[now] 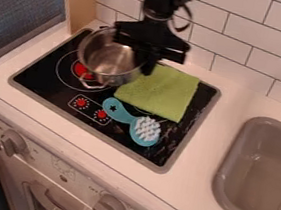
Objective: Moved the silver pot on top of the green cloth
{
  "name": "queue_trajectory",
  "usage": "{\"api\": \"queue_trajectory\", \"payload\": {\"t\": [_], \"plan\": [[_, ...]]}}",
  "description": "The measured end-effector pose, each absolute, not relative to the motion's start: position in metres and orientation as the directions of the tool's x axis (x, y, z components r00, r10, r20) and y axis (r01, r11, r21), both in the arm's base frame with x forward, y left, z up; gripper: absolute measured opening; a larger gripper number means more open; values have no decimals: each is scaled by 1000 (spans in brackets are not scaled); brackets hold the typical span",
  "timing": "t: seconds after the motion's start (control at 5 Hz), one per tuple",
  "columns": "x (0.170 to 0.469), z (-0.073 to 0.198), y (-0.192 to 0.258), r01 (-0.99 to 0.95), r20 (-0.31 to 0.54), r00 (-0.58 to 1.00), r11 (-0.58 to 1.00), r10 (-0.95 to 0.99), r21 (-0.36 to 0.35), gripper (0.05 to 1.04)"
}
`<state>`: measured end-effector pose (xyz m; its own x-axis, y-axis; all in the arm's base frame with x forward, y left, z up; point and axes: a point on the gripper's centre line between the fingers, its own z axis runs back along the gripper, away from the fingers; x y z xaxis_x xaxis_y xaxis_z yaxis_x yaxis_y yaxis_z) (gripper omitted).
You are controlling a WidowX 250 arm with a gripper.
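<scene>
- Silver pot [103, 63] sits toward eleven o'clock on the stove top [36, 77], over part of the red-centred burner [81, 70]; whether its base is raised, I cannot tell.
- Green cloth [162, 93] lies at one o'clock, by the pot's four o'clock side.
- Task judged incomplete: gripper [146, 67] at the pot; placement on the cloth outstanding.
- Jaws at the pot's three o'clock rim; opening and grip cannot be confirmed.

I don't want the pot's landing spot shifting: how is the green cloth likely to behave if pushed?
The green cloth looks like soft fabric, so it would probably bunch or fold. Lying flat, it seems unlikely to roll or tip. It may slide easily on the smooth-looking black stovetop.
</scene>
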<state>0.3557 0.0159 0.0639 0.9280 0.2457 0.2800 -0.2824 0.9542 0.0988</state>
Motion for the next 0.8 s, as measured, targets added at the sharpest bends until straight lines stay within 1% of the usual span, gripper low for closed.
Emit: {"api": "queue_trajectory", "payload": {"t": [0.2,0.4,0.6,0.8], "plan": [[367,60,-9,-194,293,943,976,157,101,78],[369,51,-22,-129,268,959,986,96,108,78],[369,34,-29,-67,243,969,991,36,119,78],[367,28,-34,-29,214,977,991,1,130,111]]}}
